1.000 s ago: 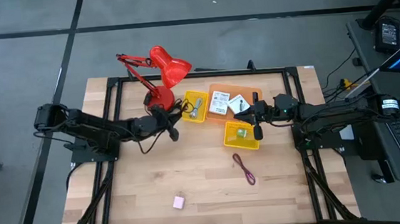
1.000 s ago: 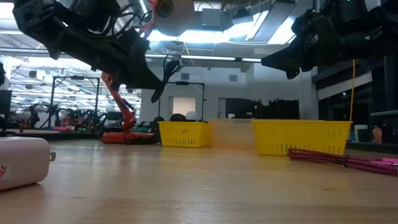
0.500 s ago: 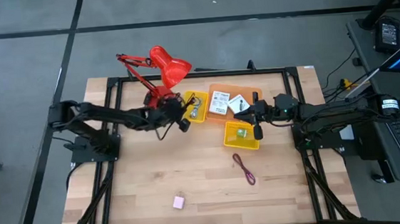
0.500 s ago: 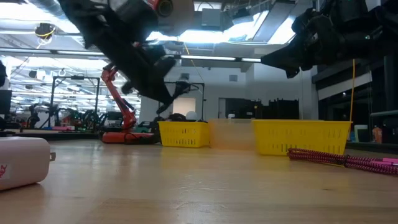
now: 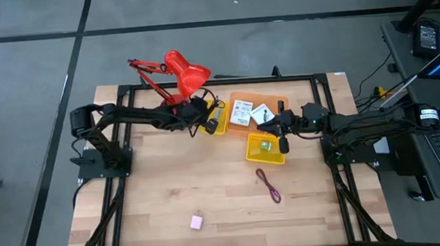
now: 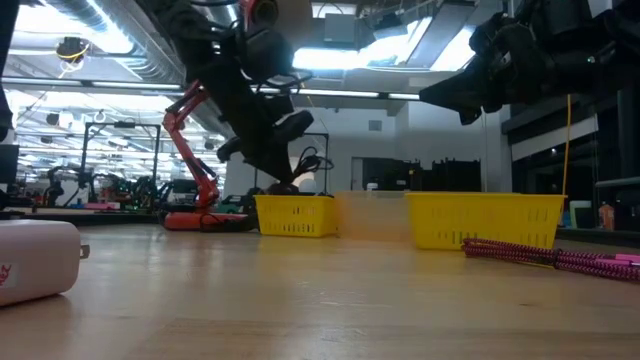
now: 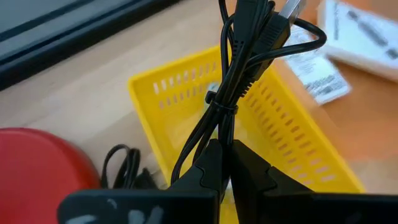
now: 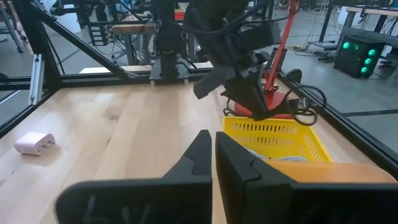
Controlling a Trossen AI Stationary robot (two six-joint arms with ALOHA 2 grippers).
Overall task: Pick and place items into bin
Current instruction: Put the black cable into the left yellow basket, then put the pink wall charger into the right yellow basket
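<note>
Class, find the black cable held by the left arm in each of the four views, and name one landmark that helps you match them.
High view: black cable in the left claw, at the small yellow bin.
Low view: dangling above that bin.
Left wrist view: centre, rising from the shut claw.
Right wrist view: at the left claw, just above that bin.
Shared landmark: the small yellow bin beside the red lamp.

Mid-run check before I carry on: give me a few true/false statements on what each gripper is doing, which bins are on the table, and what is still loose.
1. The left gripper is shut on the black cable. True.
2. That cable hangs over the small yellow bin. True.
3. The right gripper holds the maroon cord. False: the cord lies loose on the table; that gripper is shut and empty.
4. The pink block is in the orange bin. False: it lies on the table.
5. The white cards lie in the orange bin. True.
</note>
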